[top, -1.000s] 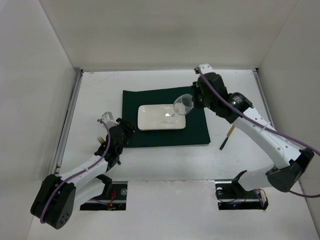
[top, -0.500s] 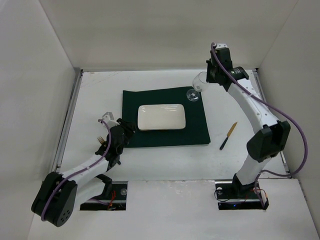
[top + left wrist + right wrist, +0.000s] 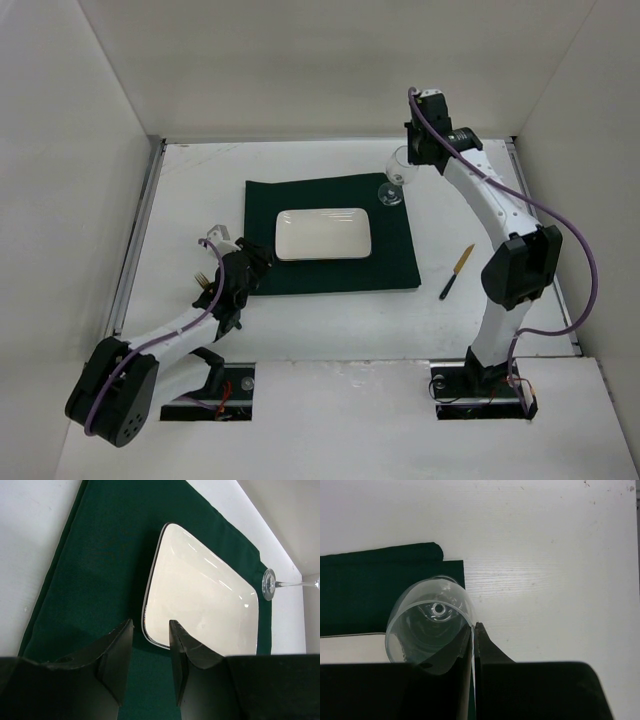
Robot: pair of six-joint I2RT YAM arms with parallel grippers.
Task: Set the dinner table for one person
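Note:
The white dinner table holds a dark green placemat with a white rectangular plate on it. My right gripper is shut on the rim of a clear wine glass, one finger inside the bowl and one outside. The glass stands about upright with its foot on the placemat's far right corner. In the right wrist view I look down into the glass past my gripper. My left gripper is open and empty over the placemat's near left part, close to the plate.
A knife with a gold blade and dark handle lies on the table right of the placemat. A gold fork lies on the table beside my left arm. White walls close in the table on three sides.
My right gripper carried the wine glass from above the plate to the placemat's far right corner and turned it upright, foot down. The left arm has not moved.

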